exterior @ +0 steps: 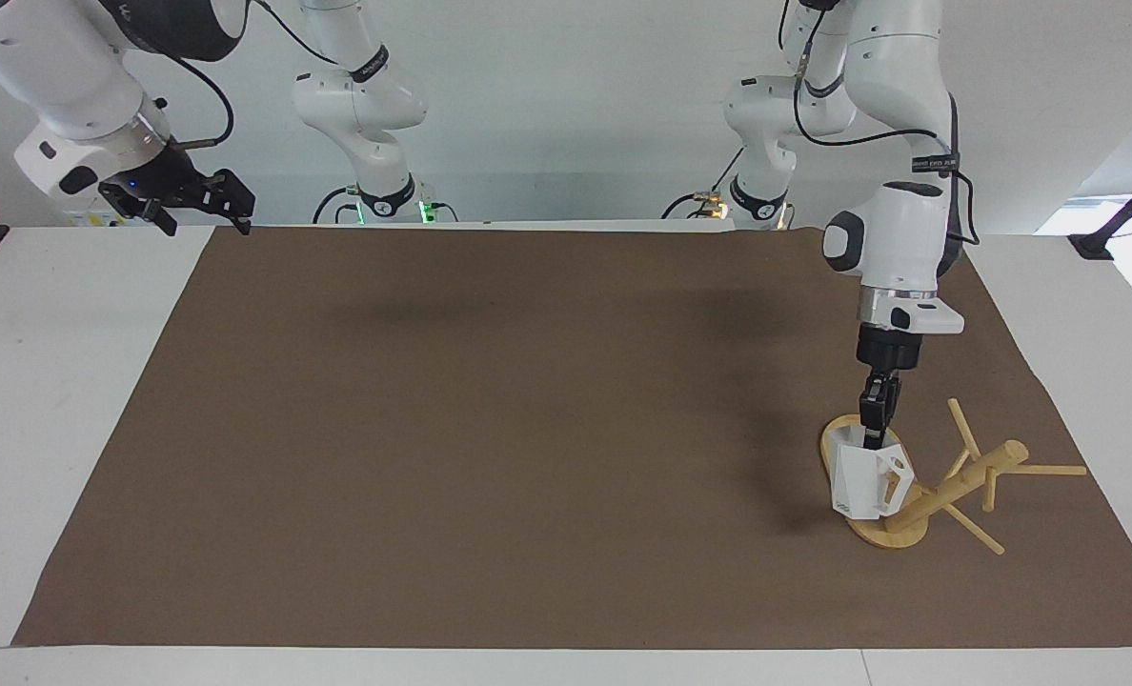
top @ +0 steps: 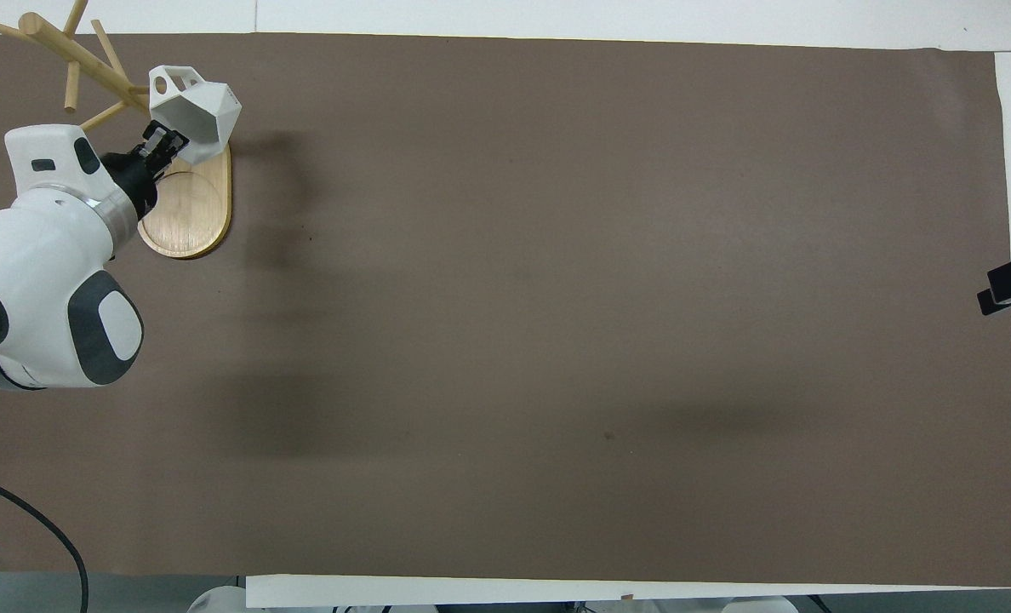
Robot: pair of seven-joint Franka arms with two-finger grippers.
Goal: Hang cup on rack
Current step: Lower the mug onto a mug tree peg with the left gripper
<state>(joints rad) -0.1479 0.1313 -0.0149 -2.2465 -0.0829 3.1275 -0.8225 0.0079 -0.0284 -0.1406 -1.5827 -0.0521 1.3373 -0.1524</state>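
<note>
Brown mat (exterior: 490,429): cup (exterior: 861,481) (upright) under left claw (exterior: 874,438)

You will find the cup (exterior: 861,481), white and faceted with an angular loop handle, upright and raised over the rack (exterior: 919,495) base, pinched at its rim. The rack, light bamboo with an oval base, stands at the left arm's end of the table, its post and pegs leaning away from the cup.

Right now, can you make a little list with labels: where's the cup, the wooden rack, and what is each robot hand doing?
cup: white, faceted, upright, held by its rim over the rack's base, handle toward the pegs
rack: bamboo mug tree, at the left arm's end of the brown mat
left gripper: shut on the cup
right gripper: open, waits raised over the mat's corner
</note>
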